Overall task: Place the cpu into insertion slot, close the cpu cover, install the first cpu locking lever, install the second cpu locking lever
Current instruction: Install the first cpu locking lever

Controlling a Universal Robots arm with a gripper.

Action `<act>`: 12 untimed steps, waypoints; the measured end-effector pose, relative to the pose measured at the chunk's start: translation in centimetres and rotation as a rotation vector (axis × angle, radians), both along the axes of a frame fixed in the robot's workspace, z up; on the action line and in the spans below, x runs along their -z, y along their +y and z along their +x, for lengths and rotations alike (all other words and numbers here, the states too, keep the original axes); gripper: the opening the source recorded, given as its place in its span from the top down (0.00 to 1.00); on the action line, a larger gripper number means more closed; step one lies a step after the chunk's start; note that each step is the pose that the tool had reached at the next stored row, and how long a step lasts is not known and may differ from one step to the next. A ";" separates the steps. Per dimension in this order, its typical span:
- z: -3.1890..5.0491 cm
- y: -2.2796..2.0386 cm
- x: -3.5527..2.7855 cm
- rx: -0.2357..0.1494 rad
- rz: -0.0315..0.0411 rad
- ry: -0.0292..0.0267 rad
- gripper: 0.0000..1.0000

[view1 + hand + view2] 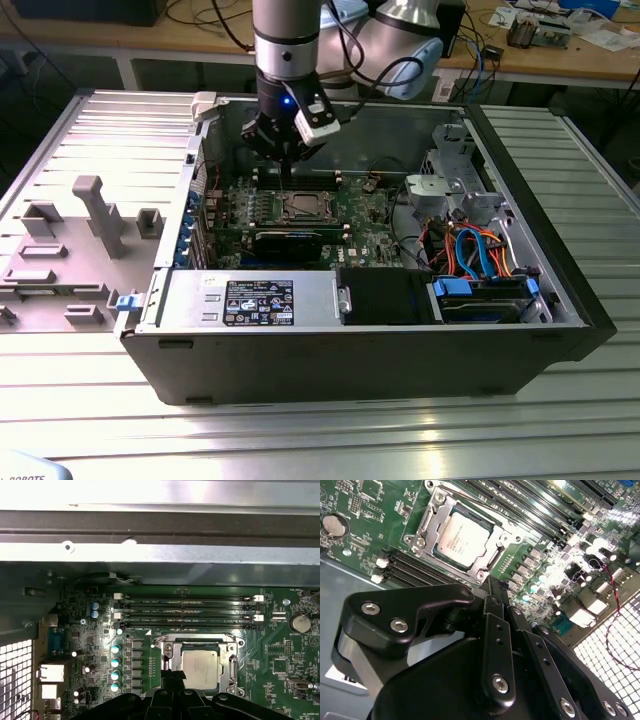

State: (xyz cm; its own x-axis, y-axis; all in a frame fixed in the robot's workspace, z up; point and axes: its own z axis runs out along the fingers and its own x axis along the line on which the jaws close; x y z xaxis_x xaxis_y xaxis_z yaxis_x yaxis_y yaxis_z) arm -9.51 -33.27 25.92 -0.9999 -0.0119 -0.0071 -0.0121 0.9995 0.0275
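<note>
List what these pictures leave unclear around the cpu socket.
- First wrist view: the tool covers the insertion slot's nearest edge.
- Second wrist view: the tool hides the cpu cover's corner beside it.
- Exterior view: the cpu is too small to tell whether the tool touches it or the slot.

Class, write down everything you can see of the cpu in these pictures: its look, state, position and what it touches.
The cpu is a small, flat, square chip with a silvery-grey, metal-looking top that carries faint print. It lies flat in the insertion slot, whose metal rim frames all four of its edges, amid the green circuit board. The pincer hangs close beside one edge; whether they touch cannot be told.
</note>
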 end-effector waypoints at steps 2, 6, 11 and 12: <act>-0.43 0.00 0.00 0.000 0.0000 0.0000 0.89; -1.81 0.00 0.03 -0.001 0.0000 -0.0001 0.89; -2.81 0.46 0.06 -0.002 -0.0001 -0.0004 0.89; -2.85 0.67 0.06 -0.002 -0.0001 -0.0006 0.89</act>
State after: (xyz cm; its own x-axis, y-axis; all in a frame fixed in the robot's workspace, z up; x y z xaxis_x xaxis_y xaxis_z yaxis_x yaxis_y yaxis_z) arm -12.37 -32.61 25.86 -0.9999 -0.0141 -0.0078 -0.0143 0.9995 0.0275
